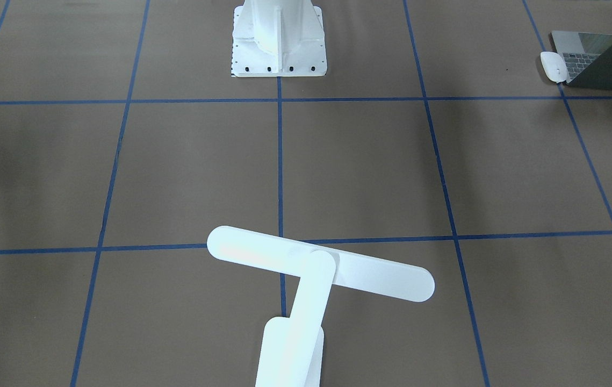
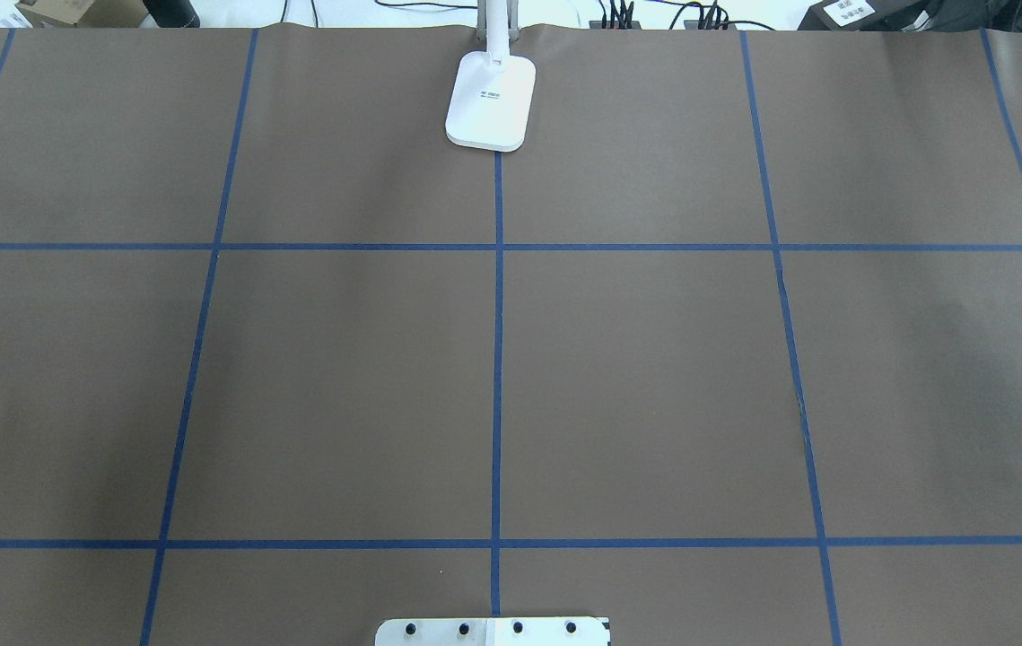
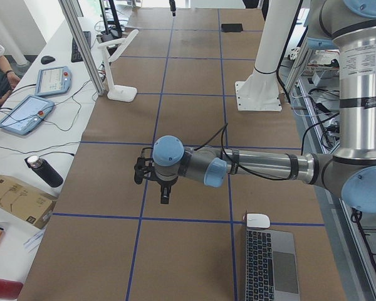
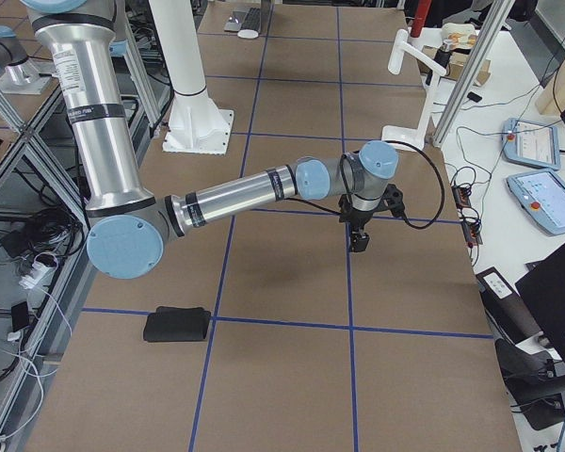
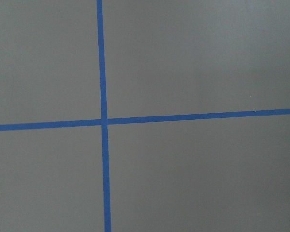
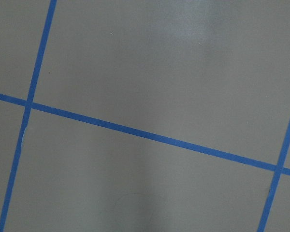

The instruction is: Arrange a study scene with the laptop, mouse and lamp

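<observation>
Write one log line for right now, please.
lamp: upright, far edge | laptop: open, robot's left end | mouse: beside laptop | jaws: unclear

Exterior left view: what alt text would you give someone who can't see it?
The robot's left arm stretches over a brown table gridded with blue tape, its end effector hanging above bare surface. An open laptop lies nearest, a white mouse beyond it; a white lamp stands farther back.

Blue tape lines (image 2: 498, 359) grid the brown counter (image 2: 654, 377). A black folded pad (image 4: 176, 325) lies on the counter near its right end. A dark bottle (image 3: 44, 170) and a cardboard box (image 3: 15, 199) sit past the counter's far edge, towards the left.
</observation>
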Robot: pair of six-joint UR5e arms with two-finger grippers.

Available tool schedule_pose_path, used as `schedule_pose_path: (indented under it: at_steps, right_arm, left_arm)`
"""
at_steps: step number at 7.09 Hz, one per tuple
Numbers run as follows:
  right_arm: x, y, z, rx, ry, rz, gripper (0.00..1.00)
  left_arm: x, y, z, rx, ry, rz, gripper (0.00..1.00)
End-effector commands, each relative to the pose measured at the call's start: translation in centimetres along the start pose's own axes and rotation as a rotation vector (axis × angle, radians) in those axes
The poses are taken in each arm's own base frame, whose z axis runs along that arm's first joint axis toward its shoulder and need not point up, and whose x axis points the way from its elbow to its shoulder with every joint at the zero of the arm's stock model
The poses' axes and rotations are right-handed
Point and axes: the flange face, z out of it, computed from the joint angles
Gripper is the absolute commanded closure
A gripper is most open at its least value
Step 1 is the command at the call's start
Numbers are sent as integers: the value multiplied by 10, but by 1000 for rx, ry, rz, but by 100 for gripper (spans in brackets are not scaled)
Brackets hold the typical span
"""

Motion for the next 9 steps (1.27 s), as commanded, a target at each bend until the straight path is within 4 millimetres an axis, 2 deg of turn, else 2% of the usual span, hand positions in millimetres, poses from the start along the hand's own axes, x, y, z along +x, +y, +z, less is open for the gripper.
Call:
schedule_pose_path:
  at_steps: [1,2,3,4,5,7,8,9]
  right_arm:
    - [-2,1,2,-5,-18,8,1]
    - [-1,0,4,-9,-16,11,1]
    - [-7,-3,14,-24,-13,-3,1]
    - [-8,-4,13,-24,-13,-3,1]
    - [-12,-3,10,-17,-18,-8,1]
    - [-18,-2,3,-5,-20,-17,1]
    - [-25,0,-2,6,-25,-15,1]
    - [-35,7,-12,25,-30,0,1]
  left_arm:
    - [-25,61,-12,-7,-1,-110,0]
    - [-50,88,-16,-16,-13,-219,0]
    - [-73,103,-30,23,-19,-292,0]
    - [-111,136,-45,79,-101,-394,0]
    - [-133,164,-58,124,-126,-476,0]
    - [-163,195,-75,144,-109,-663,1]
    - [-167,212,-85,158,-101,-730,1]
    - [-172,229,-77,119,-104,-787,1]
